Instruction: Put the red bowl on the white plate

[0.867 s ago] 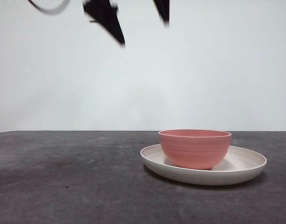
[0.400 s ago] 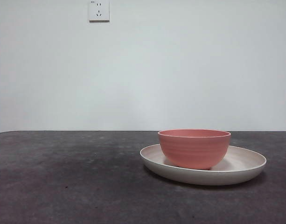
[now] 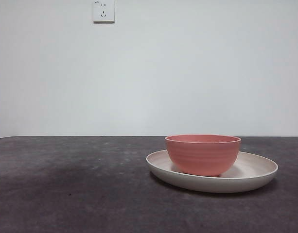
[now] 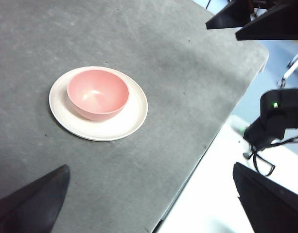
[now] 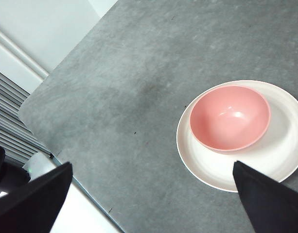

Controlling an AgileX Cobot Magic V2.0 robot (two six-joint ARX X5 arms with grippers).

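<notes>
A: From where is the front view looking?
B: It is sitting low, near table [image 3: 66, 194] height, facing level across to the wall with a socket [image 3: 103, 10]; the red bowl [image 3: 203, 154] on the white plate [image 3: 255, 170] is standing close

A: And the wrist views?
B: Both are looking steeply down from high above. The left one is framing the bowl [image 4: 97, 94], plate [image 4: 131, 116] and a table edge [image 4: 207, 150]; the right one is framing the same bowl [image 5: 230, 118] and plate [image 5: 280, 155] from another side. All three are sharing that pair
</notes>
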